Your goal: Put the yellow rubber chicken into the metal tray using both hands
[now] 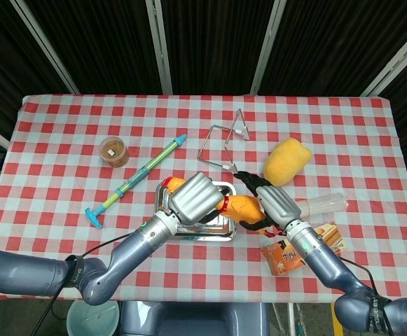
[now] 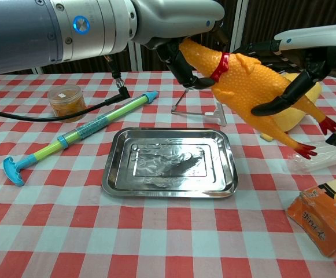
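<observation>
The yellow rubber chicken (image 2: 246, 87) with a red collar hangs in the air, tilted, feet down to the right. It is above and to the right of the metal tray (image 2: 113, 171). My left hand (image 2: 182, 61) grips its neck just behind the head. My right hand (image 2: 292, 72) is open around its lower body from the right, dark fingers not curled. In the head view the left hand (image 1: 192, 198) and right hand (image 1: 277, 203) cover most of the chicken (image 1: 242, 207) and much of the tray (image 1: 164, 187). Nothing lies in the tray.
A green and blue pump toy (image 2: 78, 135) lies left of the tray, with a small jar (image 2: 67, 102) behind it. A wire stand (image 1: 224, 147) and a yellow mango-shaped toy (image 1: 286, 161) sit behind. A clear bottle (image 1: 323, 204) and an orange snack box (image 2: 327, 223) lie at the right.
</observation>
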Robot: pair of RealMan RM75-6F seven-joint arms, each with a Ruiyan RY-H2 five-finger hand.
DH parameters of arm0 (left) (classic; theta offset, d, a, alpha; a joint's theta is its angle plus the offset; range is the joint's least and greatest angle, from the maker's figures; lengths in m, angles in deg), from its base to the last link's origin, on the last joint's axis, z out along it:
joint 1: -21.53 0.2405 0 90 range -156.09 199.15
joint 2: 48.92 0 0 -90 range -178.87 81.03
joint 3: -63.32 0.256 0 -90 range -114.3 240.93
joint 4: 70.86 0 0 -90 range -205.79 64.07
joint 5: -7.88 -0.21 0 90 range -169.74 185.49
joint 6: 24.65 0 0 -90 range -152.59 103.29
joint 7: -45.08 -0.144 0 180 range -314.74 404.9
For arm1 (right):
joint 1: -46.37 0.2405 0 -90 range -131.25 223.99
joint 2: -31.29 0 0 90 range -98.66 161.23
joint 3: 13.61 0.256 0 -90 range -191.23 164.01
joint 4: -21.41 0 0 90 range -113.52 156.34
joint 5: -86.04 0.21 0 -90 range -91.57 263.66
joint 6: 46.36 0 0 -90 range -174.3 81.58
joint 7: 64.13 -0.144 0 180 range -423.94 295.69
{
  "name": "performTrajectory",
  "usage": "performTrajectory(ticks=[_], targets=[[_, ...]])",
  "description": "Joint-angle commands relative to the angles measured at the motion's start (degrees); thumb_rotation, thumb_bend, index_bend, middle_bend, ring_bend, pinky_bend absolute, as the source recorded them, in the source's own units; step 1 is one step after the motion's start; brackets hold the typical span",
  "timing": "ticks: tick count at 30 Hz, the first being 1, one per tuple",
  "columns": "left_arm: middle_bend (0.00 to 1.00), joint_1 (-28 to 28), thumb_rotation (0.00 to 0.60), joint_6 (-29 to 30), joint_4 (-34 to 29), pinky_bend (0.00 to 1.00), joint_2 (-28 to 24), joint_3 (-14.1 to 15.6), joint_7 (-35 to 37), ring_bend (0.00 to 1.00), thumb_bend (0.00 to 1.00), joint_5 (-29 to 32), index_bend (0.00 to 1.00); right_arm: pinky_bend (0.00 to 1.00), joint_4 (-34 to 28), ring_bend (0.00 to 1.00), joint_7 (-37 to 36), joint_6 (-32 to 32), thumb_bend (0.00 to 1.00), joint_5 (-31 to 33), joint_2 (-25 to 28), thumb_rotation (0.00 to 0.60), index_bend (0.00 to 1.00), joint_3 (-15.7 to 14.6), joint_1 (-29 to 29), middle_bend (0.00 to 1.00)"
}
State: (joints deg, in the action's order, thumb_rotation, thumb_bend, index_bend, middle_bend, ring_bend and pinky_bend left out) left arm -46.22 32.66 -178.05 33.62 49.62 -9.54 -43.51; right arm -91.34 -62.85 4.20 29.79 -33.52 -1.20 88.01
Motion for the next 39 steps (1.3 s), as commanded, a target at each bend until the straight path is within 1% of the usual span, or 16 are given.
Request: performTrajectory(ticks=[1,4,9,10,11,14,20,23,24,28,32,35,39], targets=[[0.75,-0.3,0.600,0.0,-0.1,0.78,-0.1,0.3,0.1,0.65,0.73,0.3,0.66,0.10,0.3,0.06,0.5,0.0,0.27,0.7,-0.2,0.600,0.01,0.0,0.4,0.08],[0.75,-0.7,0.600,-0.4,-0.3,0.78,-0.3,0.6,0.7,0.65,0.73,0.8,0.66,0.15,0.6,0.10,0.7,-0.4,0.27,1.2,-0.1,0.600,0.08,0.1,0.7,0.13],[0.75,-0.9,0.600,-0.5,-0.6,0.78,-0.7,1.2,1.9,0.65,0.73,0.3,0.66,0.28,1.2,0.23,0.6,-1.2,0.27,2.0,-0.2,0.600,0.26,0.2,1.2,0.24],[0.75,-1.0,0.600,-0.6,-0.6,0.78,-0.7,1.4,2.1,0.65,0.73,0.2,0.66,0.32,1.5,0.27,0.7,-1.3,0.29,2.1,-0.2,0.600,0.31,0.1,1.3,0.28],[0.75,-1.1,0.600,-0.6,-0.5,0.78,-0.8,1.5,2.0,0.65,0.73,0.2,0.66,0.34,1.7,0.29,0.8,-1.4,0.33,2.1,-0.3,0.600,0.33,0.1,1.4,0.30],[0.75,-1.2,0.600,-0.6,-0.4,0.78,-0.7,1.7,2.4,0.65,0.72,0.0,0.66,0.44,2.3,0.38,0.8,-1.7,0.56,2.6,-0.6,0.600,0.41,0.1,1.7,0.39],[0.75,-1.4,0.600,-0.5,-0.1,0.78,-0.7,2.2,3.6,0.65,0.72,-0.8,0.66,0.62,3.5,0.52,0.2,-2.7,0.81,3.0,-1.0,0.600,0.59,0.0,2.0,0.52],[0.75,-1.4,0.600,-0.5,0.0,0.78,-0.7,2.5,4.0,0.65,0.71,-1.2,0.66,0.69,4.1,0.59,-0.3,-3.0,0.88,2.7,-1.1,0.600,0.67,-0.1,2.0,0.59],[0.75,-1.4,0.600,-0.4,0.0,0.78,-0.7,2.6,4.2,0.65,0.71,-1.3,0.66,0.72,4.2,0.61,-0.4,-3.1,0.89,2.6,-1.1,0.600,0.70,-0.1,2.0,0.61],[0.75,-1.5,0.600,-0.4,0.6,0.78,-0.5,3.1,4.4,0.65,0.66,-1.7,0.66,0.84,4.7,0.74,-0.7,-3.0,0.90,1.9,-1.4,0.600,0.86,-0.2,1.8,0.75],[0.75,-1.6,0.600,-0.1,0.9,0.78,-0.2,3.4,4.6,0.65,0.66,-2.2,0.66,0.93,5.0,0.85,-1.1,-2.7,0.91,1.5,-1.5,0.600,0.98,-0.2,1.6,0.86],[0.75,-1.6,0.600,0.0,0.9,0.78,-0.2,3.4,4.9,0.65,0.65,-2.2,0.66,0.98,5.2,0.90,-1.4,-2.6,0.92,1.3,-1.5,0.600,1.00,-0.2,1.4,0.92],[0.75,-1.6,0.600,0.3,1.1,0.78,-0.1,3.6,5.1,0.65,0.64,-2.7,0.66,1.00,5.4,0.91,-2.1,-3.1,0.93,1.0,-1.3,0.600,1.00,-0.3,1.3,0.94]])
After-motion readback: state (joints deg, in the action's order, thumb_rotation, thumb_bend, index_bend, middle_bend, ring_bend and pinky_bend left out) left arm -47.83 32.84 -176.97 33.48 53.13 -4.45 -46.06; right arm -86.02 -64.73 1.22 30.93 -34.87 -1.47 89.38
